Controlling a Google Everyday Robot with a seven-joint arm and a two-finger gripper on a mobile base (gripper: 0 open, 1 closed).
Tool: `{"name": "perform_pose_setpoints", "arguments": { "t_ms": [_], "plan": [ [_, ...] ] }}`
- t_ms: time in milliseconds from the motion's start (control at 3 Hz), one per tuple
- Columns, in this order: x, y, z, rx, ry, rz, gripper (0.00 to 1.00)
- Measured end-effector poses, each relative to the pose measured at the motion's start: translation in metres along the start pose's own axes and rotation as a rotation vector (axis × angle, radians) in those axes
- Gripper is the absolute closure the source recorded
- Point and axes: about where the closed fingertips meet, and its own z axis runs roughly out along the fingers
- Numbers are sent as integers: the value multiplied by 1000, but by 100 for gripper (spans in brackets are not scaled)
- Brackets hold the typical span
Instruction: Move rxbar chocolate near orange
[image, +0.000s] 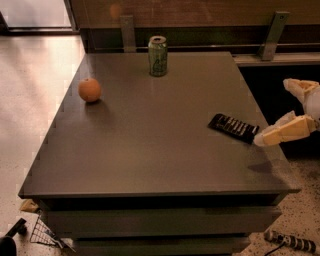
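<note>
The rxbar chocolate (234, 128) is a flat black bar with pale lettering, lying on the right side of the dark table (160, 150). The orange (89, 90) sits near the table's left edge, far from the bar. My gripper (274, 112) comes in from the right edge, open and empty. Its lower cream finger (285, 132) points left with its tip just at the bar's right end. The upper finger (299, 86) is off the table's right side.
A green drink can (158, 55) stands upright at the table's back middle. A low wall with metal brackets (272, 35) runs behind the table. A wire object (45, 234) lies on the floor at front left and a dark cylinder (290, 241) at front right.
</note>
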Motion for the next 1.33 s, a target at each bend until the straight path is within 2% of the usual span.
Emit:
{"name": "perform_pose_setpoints", "arguments": {
  "t_ms": [333, 667, 1333],
  "plan": [
    [11, 4, 12, -14, -38, 37, 0],
    [12, 4, 12, -15, -39, 38, 0],
    [19, 6, 38, -71, -54, 71, 0]
  ]
}}
